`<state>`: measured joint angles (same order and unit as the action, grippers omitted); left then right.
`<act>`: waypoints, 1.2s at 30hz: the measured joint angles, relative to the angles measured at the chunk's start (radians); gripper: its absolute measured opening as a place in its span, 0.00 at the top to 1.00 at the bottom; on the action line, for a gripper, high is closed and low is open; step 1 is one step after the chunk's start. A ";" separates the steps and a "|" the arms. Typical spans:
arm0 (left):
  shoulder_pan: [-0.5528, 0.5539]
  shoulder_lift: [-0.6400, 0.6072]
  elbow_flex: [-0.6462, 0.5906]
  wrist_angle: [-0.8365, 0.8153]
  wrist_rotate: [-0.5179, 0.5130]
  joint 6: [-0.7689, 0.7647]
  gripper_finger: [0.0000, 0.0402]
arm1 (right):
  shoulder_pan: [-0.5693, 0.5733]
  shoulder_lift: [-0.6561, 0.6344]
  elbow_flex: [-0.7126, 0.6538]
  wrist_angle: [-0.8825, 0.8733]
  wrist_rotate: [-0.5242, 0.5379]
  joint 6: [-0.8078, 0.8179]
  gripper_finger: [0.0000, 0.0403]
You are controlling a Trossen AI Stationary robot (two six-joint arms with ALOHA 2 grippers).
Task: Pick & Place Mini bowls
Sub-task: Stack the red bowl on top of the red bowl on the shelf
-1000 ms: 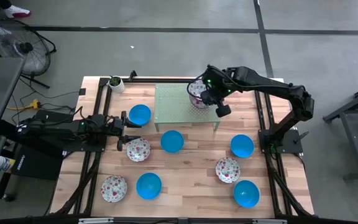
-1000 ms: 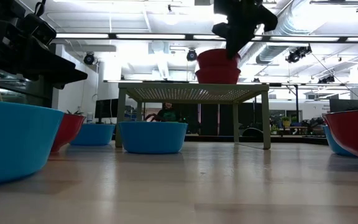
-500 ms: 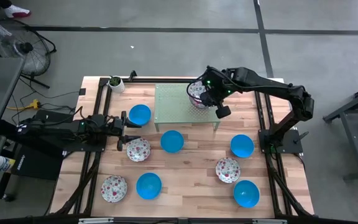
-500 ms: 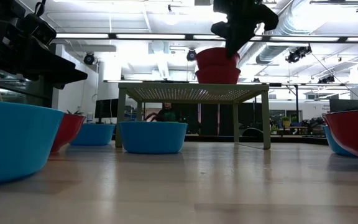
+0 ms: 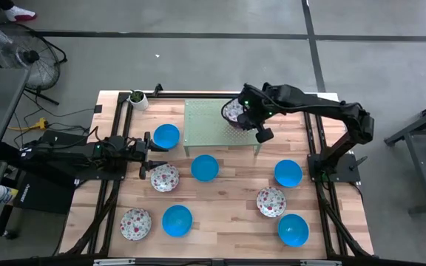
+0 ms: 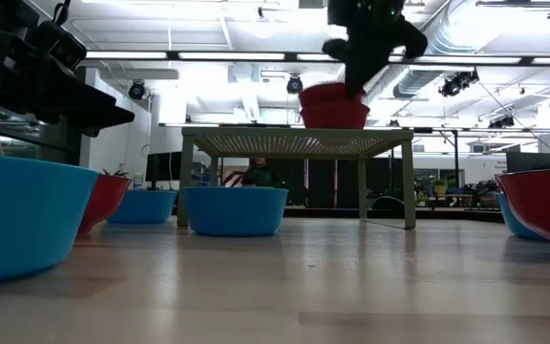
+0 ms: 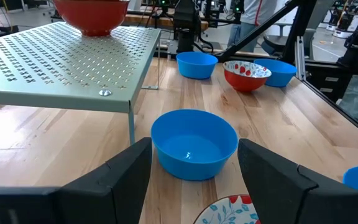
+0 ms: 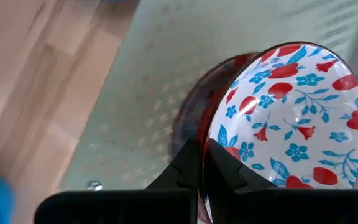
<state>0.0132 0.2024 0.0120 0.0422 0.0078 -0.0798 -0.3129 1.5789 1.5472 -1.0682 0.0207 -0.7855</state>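
Right gripper (image 8: pixel 199 163) pinched on floral bowl (image 8: pixel 284 112) rim over green rack (image 5: pixel 220 125); left gripper (image 7: pixel 191 180) spread; no legible writing

the tabletop (image 5: pixel 220 214) is pale wood planks with a smooth, lightly sheened finish. the small raised stand (image 7: pixel 55 62) looks like matt green perforated metal. the blue bowls (image 7: pixel 194 143) are glossy and smooth, like plastic. the floral bowl (image 8: pixel 291 118) has a shiny glazed inside and red outside. the arms look matt black.
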 joint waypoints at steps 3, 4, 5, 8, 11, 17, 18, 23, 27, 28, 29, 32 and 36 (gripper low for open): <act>0.000 0.000 0.000 0.000 0.000 0.000 0.42 | 0.000 -0.008 0.004 0.002 -0.003 -0.001 1.00; 0.000 0.000 0.000 0.000 0.000 0.000 0.42 | -0.001 -0.007 0.003 -0.005 -0.003 -0.001 1.00; 0.000 0.000 0.000 0.000 0.000 0.000 0.42 | -0.001 -0.004 0.001 -0.006 -0.004 -0.004 1.00; 0.000 0.000 0.000 0.000 0.000 0.000 0.42 | -0.001 -0.003 -0.002 0.007 -0.004 -0.012 1.00; 0.000 0.000 0.000 0.000 0.000 0.000 0.42 | 0.000 -0.006 -0.025 0.030 -0.001 -0.030 1.00; 0.000 0.000 0.000 0.000 0.000 0.000 0.42 | 0.000 -0.004 -0.050 0.037 0.027 -0.035 1.00; 0.000 0.000 0.000 0.000 0.000 0.000 0.42 | 0.000 -0.004 -0.051 0.035 0.027 -0.035 1.00; 0.000 0.000 0.000 0.000 0.000 0.000 0.42 | 0.000 -0.004 -0.052 0.035 0.027 -0.035 1.00; 0.000 0.000 0.000 0.000 0.000 0.000 0.42 | 0.000 -0.004 -0.052 0.032 0.029 -0.026 0.99; 0.000 0.000 0.000 0.000 0.000 0.000 0.42 | 0.000 -0.004 -0.052 0.030 0.030 -0.026 0.98; 0.000 0.000 0.000 0.000 0.000 0.000 0.42 | 0.000 -0.004 -0.052 0.029 0.029 -0.026 0.97; 0.000 0.000 0.000 0.000 0.000 0.000 0.42 | 0.000 -0.004 -0.052 0.028 0.029 -0.025 0.92; 0.000 0.000 0.000 0.000 0.000 0.000 0.42 | 0.000 -0.004 -0.052 0.030 0.032 -0.024 0.87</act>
<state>0.0128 0.2024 0.0120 0.0422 0.0078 -0.0799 -0.3134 1.5753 1.4948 -1.0386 0.0523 -0.8093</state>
